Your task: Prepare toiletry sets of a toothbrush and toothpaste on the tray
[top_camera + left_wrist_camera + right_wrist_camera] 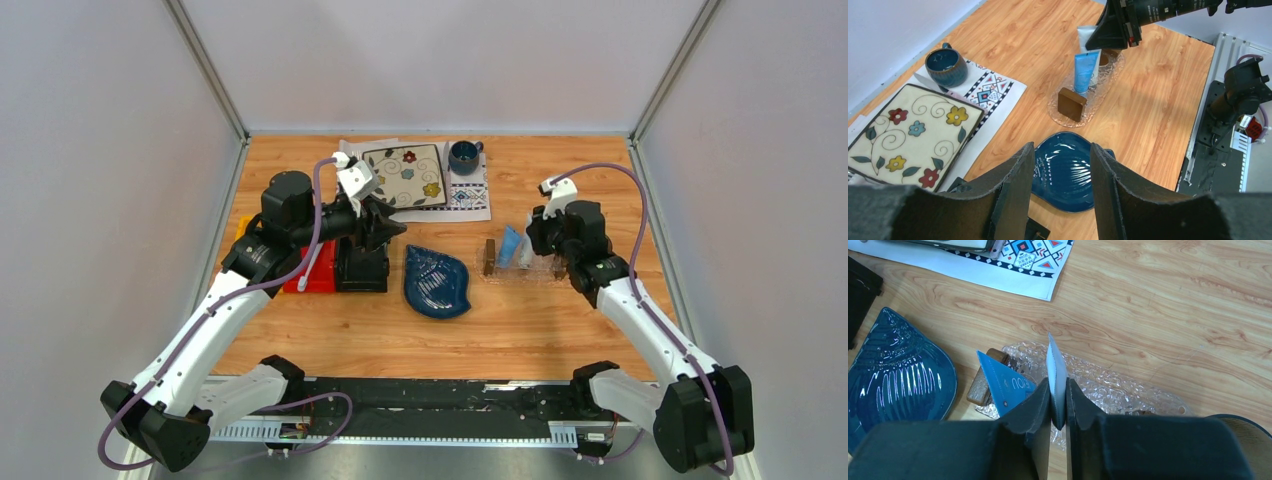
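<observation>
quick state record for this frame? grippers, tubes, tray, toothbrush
left gripper: open, holding nothing, pointed toward the leaf dish
right gripper: shut on white tube, over the tray
blue tube: in tray, propped up beside the wooden block, free of both grippers
toothbrush: none seen in tray
set status: incomplete

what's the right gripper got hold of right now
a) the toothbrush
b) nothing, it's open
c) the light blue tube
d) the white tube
d: in the right wrist view the right gripper is pinched shut on the white tube, while the light blue tube leans free beside it in the tray.
</observation>
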Controlling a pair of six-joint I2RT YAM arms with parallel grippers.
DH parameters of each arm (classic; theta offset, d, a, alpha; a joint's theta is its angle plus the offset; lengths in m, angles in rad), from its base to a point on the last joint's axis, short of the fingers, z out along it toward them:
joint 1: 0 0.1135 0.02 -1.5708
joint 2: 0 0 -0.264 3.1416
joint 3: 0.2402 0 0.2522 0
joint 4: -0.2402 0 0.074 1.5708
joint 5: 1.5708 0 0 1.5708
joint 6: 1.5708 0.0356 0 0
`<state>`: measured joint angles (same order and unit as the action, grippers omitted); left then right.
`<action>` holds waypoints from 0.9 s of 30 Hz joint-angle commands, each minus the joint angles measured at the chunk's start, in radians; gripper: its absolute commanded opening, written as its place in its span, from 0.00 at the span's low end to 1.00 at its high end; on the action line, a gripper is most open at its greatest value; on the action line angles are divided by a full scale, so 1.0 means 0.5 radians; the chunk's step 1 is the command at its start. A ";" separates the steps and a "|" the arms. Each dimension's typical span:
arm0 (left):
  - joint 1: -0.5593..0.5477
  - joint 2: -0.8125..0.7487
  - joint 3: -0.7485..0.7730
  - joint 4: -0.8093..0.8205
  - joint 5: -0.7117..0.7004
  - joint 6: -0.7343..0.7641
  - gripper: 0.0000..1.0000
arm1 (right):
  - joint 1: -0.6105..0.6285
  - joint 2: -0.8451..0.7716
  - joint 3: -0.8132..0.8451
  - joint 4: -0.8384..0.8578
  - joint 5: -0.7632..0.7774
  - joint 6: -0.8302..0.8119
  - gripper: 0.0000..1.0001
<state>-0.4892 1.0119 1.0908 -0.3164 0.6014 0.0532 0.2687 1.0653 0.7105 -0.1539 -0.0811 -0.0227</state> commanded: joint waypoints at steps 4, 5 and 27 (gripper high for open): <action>0.009 -0.033 -0.013 0.059 0.040 -0.014 0.53 | -0.007 -0.032 -0.019 0.158 -0.010 0.012 0.21; 0.009 -0.036 -0.013 0.059 0.040 -0.014 0.52 | -0.007 -0.038 -0.022 0.158 -0.007 0.009 0.22; 0.009 -0.057 -0.007 0.029 0.058 0.001 0.52 | -0.010 -0.158 -0.007 0.050 -0.068 -0.099 0.27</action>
<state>-0.4892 1.0046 1.0859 -0.3172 0.6064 0.0532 0.2684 1.0035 0.7002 -0.1379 -0.0914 -0.0402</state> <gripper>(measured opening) 0.527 0.290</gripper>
